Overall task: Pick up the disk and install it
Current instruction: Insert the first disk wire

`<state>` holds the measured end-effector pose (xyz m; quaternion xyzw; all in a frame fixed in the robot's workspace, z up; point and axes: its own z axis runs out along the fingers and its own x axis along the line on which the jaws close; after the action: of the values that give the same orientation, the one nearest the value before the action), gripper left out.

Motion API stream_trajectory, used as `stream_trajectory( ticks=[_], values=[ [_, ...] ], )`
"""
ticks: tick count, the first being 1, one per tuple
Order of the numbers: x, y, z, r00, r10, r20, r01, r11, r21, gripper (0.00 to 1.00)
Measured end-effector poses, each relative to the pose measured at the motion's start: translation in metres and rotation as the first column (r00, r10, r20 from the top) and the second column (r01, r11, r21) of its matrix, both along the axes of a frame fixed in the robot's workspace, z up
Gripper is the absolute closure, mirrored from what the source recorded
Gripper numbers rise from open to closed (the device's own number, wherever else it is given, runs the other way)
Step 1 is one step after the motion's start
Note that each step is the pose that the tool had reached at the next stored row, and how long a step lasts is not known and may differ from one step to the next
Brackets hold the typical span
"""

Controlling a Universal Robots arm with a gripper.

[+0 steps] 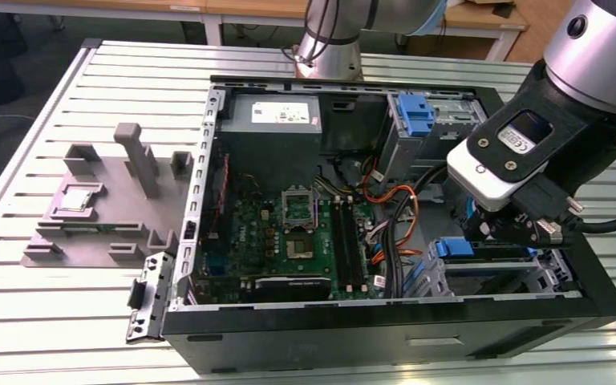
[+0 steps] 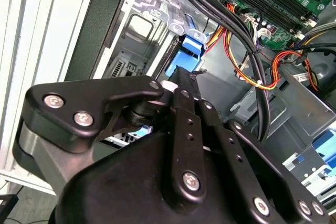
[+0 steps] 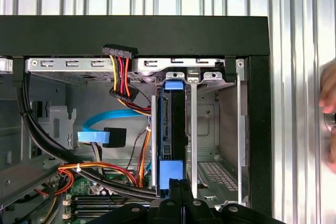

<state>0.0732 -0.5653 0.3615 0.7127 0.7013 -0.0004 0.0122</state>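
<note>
a robotics lab or test workshop (going by the exterior view): a slotted aluminium table (image 1: 30, 337) carries an opened desktop computer case (image 1: 394, 341), with a grey parts fixture (image 1: 105, 216) at nine o'clock of it, the robot arm's base (image 1: 327, 48) at twelve o'clock, and wooden desks (image 1: 254, 8) beyond.

Case (image 1: 372, 341) on table (image 1: 62, 337). Fixture (image 1: 94, 224) beside the case, on the exterior view's left. Disk (image 3: 169, 124) on edge in the case's bay (image 3: 193, 129), exterior view's right near corner; tool (image 3: 180, 187) just above.
</note>
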Motion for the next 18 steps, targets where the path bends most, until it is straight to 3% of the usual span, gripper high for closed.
stream_trajectory(
  ticks=[7,13,18],
  values=[
    [0.0003,0.0,-0.0001,1.0,0.0,0.0,0.0,1.0,0.0,0.9],
    [0.0129,0.0,-0.0003,1.0,0.0,0.0,0.0,1.0,0.0001,0.9],
    [0.0136,0.0,-0.0002,1.0,0.001,0.0,-0.001,1.0,0.0,0.9]
  ],
)
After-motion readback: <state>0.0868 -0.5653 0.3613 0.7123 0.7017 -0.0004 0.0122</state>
